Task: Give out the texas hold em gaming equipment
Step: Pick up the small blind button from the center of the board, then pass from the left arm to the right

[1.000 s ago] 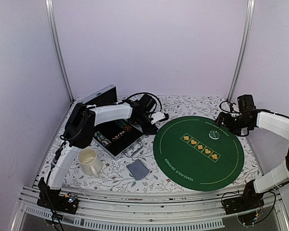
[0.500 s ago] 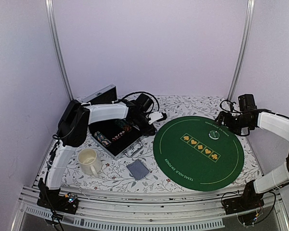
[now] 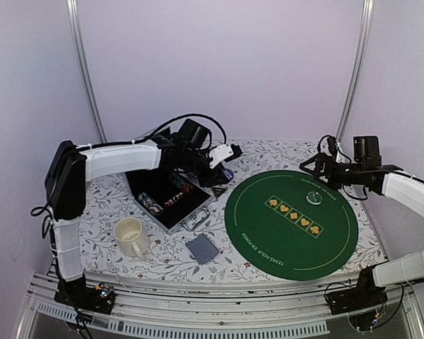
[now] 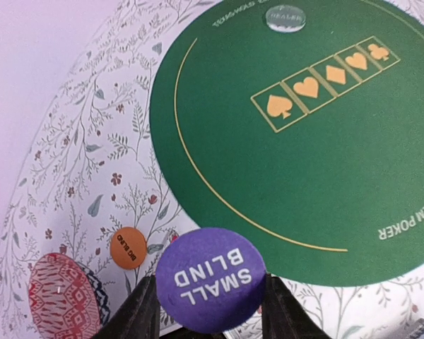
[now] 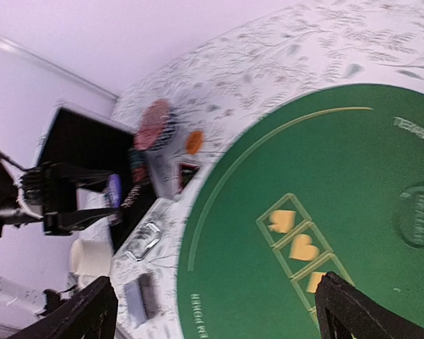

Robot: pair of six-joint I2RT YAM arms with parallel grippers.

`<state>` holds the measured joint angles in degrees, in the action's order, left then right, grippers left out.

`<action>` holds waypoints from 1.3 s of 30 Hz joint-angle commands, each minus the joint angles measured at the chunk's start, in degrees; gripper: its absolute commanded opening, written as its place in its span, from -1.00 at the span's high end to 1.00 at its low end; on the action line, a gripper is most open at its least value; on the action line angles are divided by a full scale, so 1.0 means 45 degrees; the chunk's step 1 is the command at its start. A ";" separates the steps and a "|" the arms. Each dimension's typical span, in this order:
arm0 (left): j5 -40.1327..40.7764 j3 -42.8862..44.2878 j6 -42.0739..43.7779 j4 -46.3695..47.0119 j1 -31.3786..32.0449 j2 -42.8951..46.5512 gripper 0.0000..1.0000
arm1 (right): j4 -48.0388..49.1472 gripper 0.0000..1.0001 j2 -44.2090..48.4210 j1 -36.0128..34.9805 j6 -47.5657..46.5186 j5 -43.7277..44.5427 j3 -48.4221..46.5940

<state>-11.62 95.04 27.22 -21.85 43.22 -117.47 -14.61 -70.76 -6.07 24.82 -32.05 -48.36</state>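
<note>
My left gripper [image 4: 210, 311] is shut on a purple disc [image 4: 210, 279] printed SMALL BLIND and holds it above the floral cloth, just left of the round green mat [image 4: 304, 148]. In the top view that gripper [image 3: 226, 169] hovers behind the open black case [image 3: 171, 199]. An orange BIG BLIND disc [image 4: 127, 248] lies on the cloth below it. A clear dealer disc [image 3: 313, 198] rests on the mat's far side. Striped chips [image 3: 150, 205] sit in the case. Grey-blue cards [image 3: 201, 248] lie near the front. My right gripper [image 3: 316, 166] hangs open above the mat's back right edge, holding nothing.
A cream mug [image 3: 131, 236] stands at the front left. A pink striped round object [image 4: 60, 296] lies beside the orange disc. A small dark triangle marker [image 3: 218, 190] sits by the mat's left edge. Frame posts and purple walls close in the table.
My left arm has swung up and back from the case, carrying the purple disc toward the mat's left edge. My right gripper has risen and shifted slightly left, still open.
</note>
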 commanded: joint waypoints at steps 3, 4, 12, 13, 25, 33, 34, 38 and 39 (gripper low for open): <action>-0.0179 -0.1391 0.0571 0.1843 0.0849 0.2409 0.41 | 0.4131 -0.96 -0.0198 -0.2158 0.1918 -0.3516 0.0060; -0.0095 -0.1636 0.0655 0.1966 0.0994 0.2740 0.41 | 0.4241 -0.95 -0.0448 -0.2587 0.1884 -0.3445 -0.0179; 0.0180 -0.3289 0.1172 0.3073 0.1802 0.4703 0.40 | 0.4841 -0.73 -0.2387 -0.4630 0.1843 -0.3526 -0.2027; 0.0260 -0.3333 0.1186 0.3081 0.1836 0.4757 0.40 | 0.4914 -0.70 -0.2629 -0.4761 0.1847 -0.3571 -0.2193; 0.1167 -0.3413 0.1645 0.3106 0.2254 0.4815 0.41 | 0.5942 0.20 -0.4233 -0.5907 0.2381 -0.4098 -0.3095; 0.1205 -0.3426 0.1738 0.3097 0.2349 0.4873 0.41 | 0.6150 0.59 -0.4395 -0.5919 0.2623 -0.4165 -0.3106; 0.1203 -0.3426 0.1760 0.3107 0.2348 0.4874 0.42 | 0.6181 0.70 -0.4398 -0.5945 0.2655 -0.4200 -0.3112; 0.1214 -0.3454 0.1782 0.3106 0.2358 0.4933 0.42 | 0.6230 0.93 -0.4375 -0.5938 0.2697 -0.4350 -0.3093; 0.1209 -0.3473 0.1783 0.3110 0.2349 0.4942 0.42 | 0.6235 0.94 -0.4358 -0.5947 0.2706 -0.4375 -0.3073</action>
<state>-6.07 80.14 34.74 -8.93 52.75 -96.66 12.08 -89.78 -32.58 36.84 -50.85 -60.93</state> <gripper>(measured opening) 0.436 0.050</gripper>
